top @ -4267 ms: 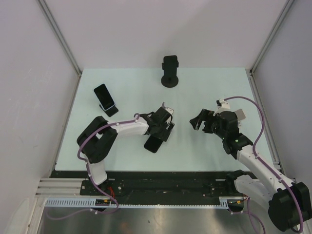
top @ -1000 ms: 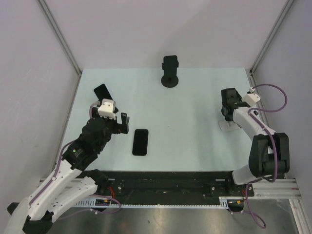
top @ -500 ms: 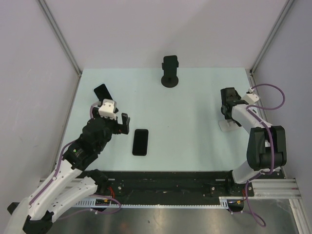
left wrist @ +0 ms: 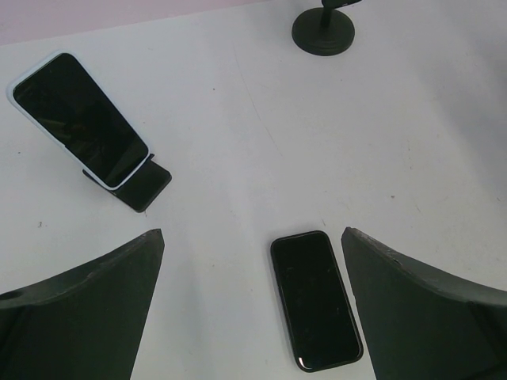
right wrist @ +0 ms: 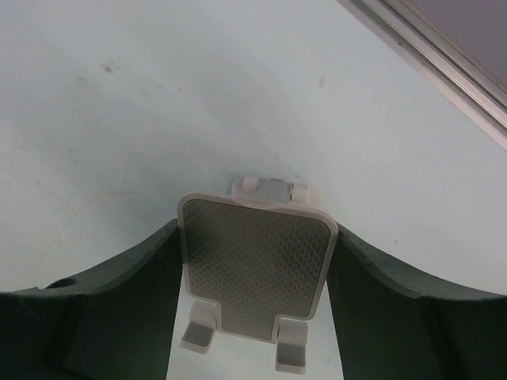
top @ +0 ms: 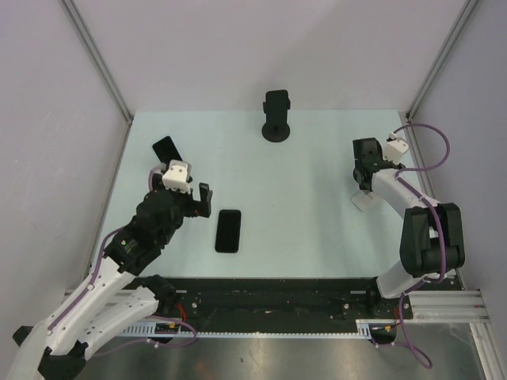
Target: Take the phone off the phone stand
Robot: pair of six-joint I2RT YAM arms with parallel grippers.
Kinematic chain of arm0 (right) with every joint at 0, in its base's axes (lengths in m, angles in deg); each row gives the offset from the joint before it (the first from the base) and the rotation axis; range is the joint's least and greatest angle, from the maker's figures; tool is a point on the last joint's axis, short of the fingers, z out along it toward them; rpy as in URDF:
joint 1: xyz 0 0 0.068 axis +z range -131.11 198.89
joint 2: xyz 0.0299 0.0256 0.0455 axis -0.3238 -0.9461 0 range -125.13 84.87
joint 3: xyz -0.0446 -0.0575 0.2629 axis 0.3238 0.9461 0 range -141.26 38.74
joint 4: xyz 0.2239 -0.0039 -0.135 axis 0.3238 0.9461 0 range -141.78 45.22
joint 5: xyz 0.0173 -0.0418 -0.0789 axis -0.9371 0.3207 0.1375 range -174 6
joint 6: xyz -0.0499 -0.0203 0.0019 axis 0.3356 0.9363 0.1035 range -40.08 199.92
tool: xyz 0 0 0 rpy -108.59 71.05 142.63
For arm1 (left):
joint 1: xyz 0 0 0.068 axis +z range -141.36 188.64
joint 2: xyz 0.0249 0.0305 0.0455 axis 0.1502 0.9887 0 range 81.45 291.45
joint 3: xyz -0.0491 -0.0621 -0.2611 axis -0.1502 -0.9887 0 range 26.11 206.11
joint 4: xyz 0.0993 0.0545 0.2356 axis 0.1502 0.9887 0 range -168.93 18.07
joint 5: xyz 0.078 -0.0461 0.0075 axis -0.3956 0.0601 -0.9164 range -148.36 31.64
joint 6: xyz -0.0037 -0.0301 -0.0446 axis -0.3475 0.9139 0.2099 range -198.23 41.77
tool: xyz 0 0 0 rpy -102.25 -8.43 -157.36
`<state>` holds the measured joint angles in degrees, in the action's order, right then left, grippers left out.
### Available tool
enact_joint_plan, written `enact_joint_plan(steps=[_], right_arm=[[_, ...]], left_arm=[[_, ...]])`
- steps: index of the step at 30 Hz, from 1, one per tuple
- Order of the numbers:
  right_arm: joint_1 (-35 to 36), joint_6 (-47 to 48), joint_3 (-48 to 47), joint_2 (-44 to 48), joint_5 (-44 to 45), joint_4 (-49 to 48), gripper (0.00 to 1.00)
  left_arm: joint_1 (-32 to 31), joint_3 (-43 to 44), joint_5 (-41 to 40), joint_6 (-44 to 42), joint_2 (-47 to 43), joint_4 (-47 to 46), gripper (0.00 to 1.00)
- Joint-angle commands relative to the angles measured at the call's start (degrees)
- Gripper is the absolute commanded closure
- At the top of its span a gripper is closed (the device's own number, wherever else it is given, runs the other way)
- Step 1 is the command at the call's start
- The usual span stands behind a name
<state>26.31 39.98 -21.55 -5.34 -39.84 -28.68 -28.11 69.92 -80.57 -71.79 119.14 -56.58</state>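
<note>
Black phone [top: 228, 230] lies flat on the worktop [top: 317, 229], looks done; my left fingers [left wrist: 87, 301] released, right fingers [right wrist: 111, 285] closed on the empty stand [right wrist: 253, 265].

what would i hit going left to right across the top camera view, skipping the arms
phone leaning on its stand -> flat black phone -> black round-base stand -> white stand

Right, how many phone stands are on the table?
3: black stand far left holding a phone; round-based stand far centre; white stand between the fingers of the right gripper.
</note>
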Motion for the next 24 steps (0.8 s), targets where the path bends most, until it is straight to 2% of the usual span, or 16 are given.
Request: enact_joint_plan(steps=[1, 3, 6, 7, 11, 16, 18, 24], right_arm=[[1.3, 11.2, -1.7, 1.1, -4.0, -10.7, 0.89], [1.3, 17.4, -1.7, 1.0, -6.8, -15.5, 0.91], [1.2, 27.2, -1.7, 0.2, -17.3, -22.6, 0.94], [1.1, 29.2, -1.7, 0.0, -19.3, -25.9, 1.0], [-1.2, 37.3, -2.2, -1.8, -29.5, -34.0, 1.0], [-2.5, 48.3, -6.8, -7.3, -46.5, -35.7, 1.0], [-2.8, 49.7, -9.1, -9.3, -51.5, -34.6, 1.0], [-3.5, 52.2, -17.2, -17.0, -58.9, -32.9, 0.98]], left_arm=[[0.5, -0.5, 0.6, -1.7, 0.4, -1.9, 0.0], [0.5, -0.5, 0.6, -1.7, 0.5, -1.8, 0.0], [0.5, -0.6, 0.7, -1.9, 0.9, -1.9, 0.0], [0.6, -0.6, 0.8, -2.0, 1.1, -1.9, 0.0], [0.7, -0.7, 0.9, -2.1, 1.9, -2.0, 0.0], [1.2, -1.1, 0.7, -2.7, 3.1, -2.7, 0.0], [1.2, -1.3, 0.5, -3.0, 3.8, -3.1, 0.0], [2.0, -1.9, -0.4, -3.6, 5.5, -4.0, 0.0]])
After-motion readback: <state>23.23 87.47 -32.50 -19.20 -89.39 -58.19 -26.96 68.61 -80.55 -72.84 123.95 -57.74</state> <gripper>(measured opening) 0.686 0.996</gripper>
